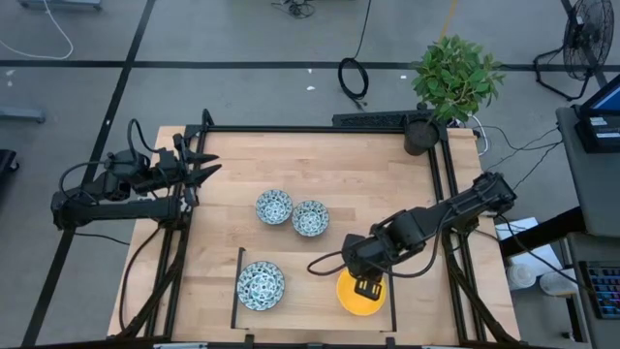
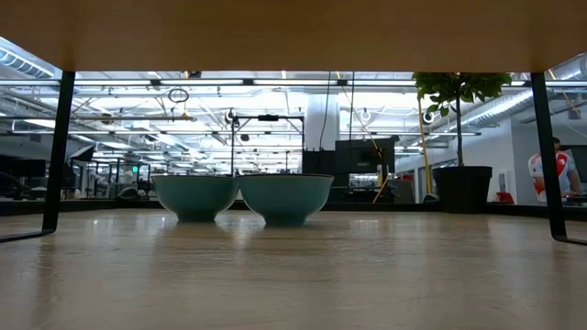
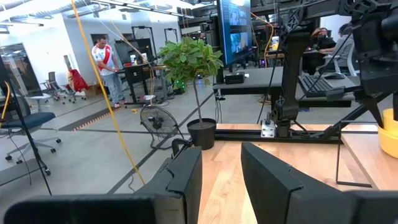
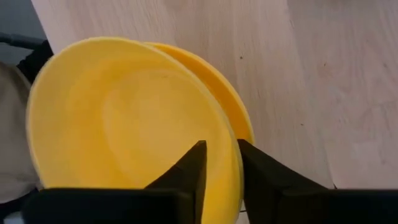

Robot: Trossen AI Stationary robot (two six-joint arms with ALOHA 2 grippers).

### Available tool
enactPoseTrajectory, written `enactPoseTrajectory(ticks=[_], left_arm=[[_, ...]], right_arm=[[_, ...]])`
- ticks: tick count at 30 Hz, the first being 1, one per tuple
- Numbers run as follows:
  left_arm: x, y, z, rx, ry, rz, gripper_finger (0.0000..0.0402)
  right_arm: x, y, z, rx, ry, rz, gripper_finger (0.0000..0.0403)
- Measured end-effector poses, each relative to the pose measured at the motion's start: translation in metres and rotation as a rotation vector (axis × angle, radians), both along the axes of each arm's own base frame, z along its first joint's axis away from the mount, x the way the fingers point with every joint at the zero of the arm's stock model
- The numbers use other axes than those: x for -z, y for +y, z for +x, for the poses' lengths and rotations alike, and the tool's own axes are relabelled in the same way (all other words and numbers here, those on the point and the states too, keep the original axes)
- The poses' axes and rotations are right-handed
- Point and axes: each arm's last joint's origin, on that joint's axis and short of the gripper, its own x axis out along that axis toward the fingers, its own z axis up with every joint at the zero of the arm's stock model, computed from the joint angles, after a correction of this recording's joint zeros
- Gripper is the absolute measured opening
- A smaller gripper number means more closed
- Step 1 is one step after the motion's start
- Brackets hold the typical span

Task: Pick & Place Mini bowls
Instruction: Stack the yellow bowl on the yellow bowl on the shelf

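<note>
The wooden tabletop (image 1: 378, 184) sits in an open workshop. At its near edge the right hand (image 1: 366, 288) covers part of the yellow bowls (image 1: 351, 299); the wrist view shows two nested, so their count is hard to tell. Its fingers (image 4: 194, 167) straddle the upper bowl's rim, whether pinching or loosened I cannot tell. A blue bowl (image 1: 261, 285) lies beside, two more (image 1: 292, 212) mid-table. The left hand (image 1: 206, 165) hovers part-open, empty, at the far left edge. The plant (image 1: 453, 79) stands at the far right corner.

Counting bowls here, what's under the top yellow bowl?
Under the top yellow bowl, another yellow bowl's rim shows. Anything deeper is covered. Right pincer straddles the top rim.
</note>
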Motion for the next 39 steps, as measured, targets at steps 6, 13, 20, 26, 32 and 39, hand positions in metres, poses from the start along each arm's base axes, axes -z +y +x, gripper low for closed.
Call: enactPoseTrajectory(ticks=[6, 13, 20, 26, 32, 39], left_arm=[[0.000, 0.000, 0.000, 0.000, 0.000, 0.000, 0.0118], [0.000, 0.000, 0.000, 0.000, 0.000, 0.000, 0.0118], [0.000, 0.000, 0.000, 0.000, 0.000, 0.000, 0.0118], [0.000, 0.000, 0.000, 0.000, 0.000, 0.000, 0.0118], [0.000, 0.000, 0.000, 0.000, 0.000, 0.000, 0.0118], [0.000, 0.000, 0.000, 0.000, 0.000, 0.000, 0.0118]], right_arm=[[-0.014, -0.006, -0.008, 0.062, -0.032, 0.036, 0.0118], [-0.034, -0.014, -0.023, 0.101, -0.117, 0.035, 0.0141], [-0.050, -0.004, -0.014, 0.013, -0.352, 0.081, 0.0128], [-0.056, 0.017, 0.003, -0.193, -0.541, 0.063, 0.0051], [-0.045, 0.027, -0.003, -0.276, -0.447, -0.042, 0.0004], [-0.013, 0.034, -0.003, -0.257, -0.291, -0.128, 0.0000]])
